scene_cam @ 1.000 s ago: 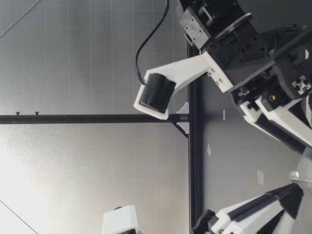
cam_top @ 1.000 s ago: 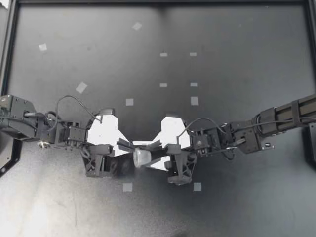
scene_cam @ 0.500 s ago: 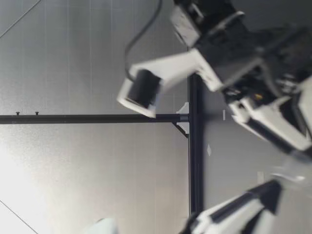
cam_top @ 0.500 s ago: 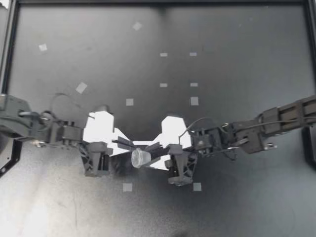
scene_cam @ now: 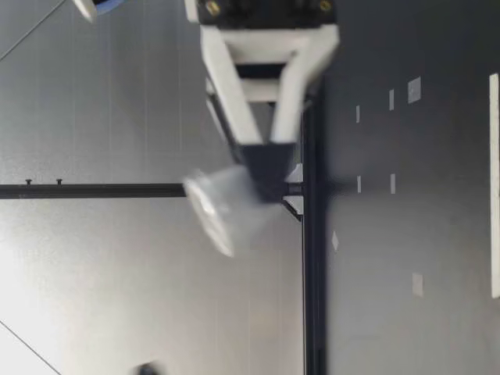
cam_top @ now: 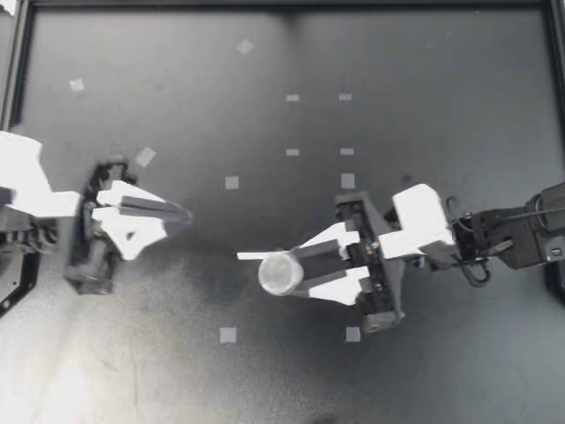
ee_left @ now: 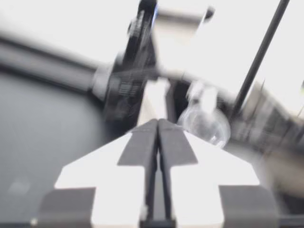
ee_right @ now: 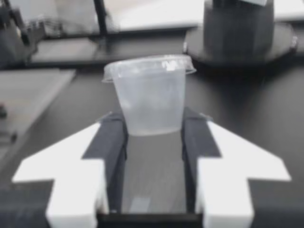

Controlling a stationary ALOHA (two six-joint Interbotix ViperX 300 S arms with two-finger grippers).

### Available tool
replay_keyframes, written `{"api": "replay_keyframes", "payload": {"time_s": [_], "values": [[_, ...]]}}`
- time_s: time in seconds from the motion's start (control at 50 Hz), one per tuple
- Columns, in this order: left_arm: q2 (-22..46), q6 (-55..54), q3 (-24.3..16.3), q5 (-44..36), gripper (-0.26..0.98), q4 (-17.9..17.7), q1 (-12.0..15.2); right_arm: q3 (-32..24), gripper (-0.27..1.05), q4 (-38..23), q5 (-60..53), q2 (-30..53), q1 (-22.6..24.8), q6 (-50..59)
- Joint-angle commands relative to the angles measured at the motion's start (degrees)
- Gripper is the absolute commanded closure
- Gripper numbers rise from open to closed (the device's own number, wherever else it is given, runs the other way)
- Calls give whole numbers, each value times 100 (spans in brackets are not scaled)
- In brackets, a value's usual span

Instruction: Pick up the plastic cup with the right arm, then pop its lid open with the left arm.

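Note:
My left gripper point(cam_top: 177, 215) is at the table's left side, shut and empty, its fingers pointing toward the middle. My right gripper point(cam_top: 272, 272) reaches in from the right and is shut on a small clear plastic cup point(cam_top: 281, 272). In the right wrist view the cup point(ee_right: 149, 95) stands upright between the two dark pads point(ee_right: 114, 137), rim up. The low view shows my right gripper point(scene_cam: 266, 168) holding the cup point(scene_cam: 223, 207) well above the table, tilted. In the left wrist view the closed fingertips point(ee_left: 157, 126) point at the distant cup point(ee_left: 204, 124) and my right arm point(ee_left: 137, 80).
Small pale tape squares dot the dark table top point(cam_top: 415, 106), among them one point(cam_top: 231, 183) between the arms and two point(cam_top: 228, 335) point(cam_top: 352, 334) near the front. A black frame rail point(cam_top: 18, 79) runs along the table's edges.
The two grippers, close together around the cup a second ago, have drawn apart. The left has pulled back to the left without it; the right has closed on the cup and lifted it.

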Motion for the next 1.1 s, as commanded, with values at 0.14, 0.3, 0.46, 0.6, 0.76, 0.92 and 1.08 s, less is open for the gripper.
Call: {"api": "replay_keyframes", "payload": {"time_s": [0.14, 0.3, 0.46, 0.6, 0.76, 0.92, 1.08], "values": [[167, -1556, -448, -255, 57, -70, -9, -97, 44, 237, -413, -105, -79, -976], [237, -2883, -615, 431, 28, -70, -9, -105, 44, 272, -466, -149, -185, -1415], [246, -3841, -738, 1266, -5, -70, -9, -141, 44, 272, -466, -70, -352, -1441], [343, -4289, -976, 1608, -5, -62, -9, -281, 44, 264, -527, 105, -369, -1433], [475, -4658, -1134, 1608, -2, 18, -9, -475, 44, 246, -536, 325, -369, -1433], [536, -4922, -1222, 1591, -2, 290, -9, -536, 44, 255, -501, 448, -378, -1433], [527, -4983, -1292, 1564, -2, 378, -9, -527, 44, 264, -396, 492, -404, -1424]]}}
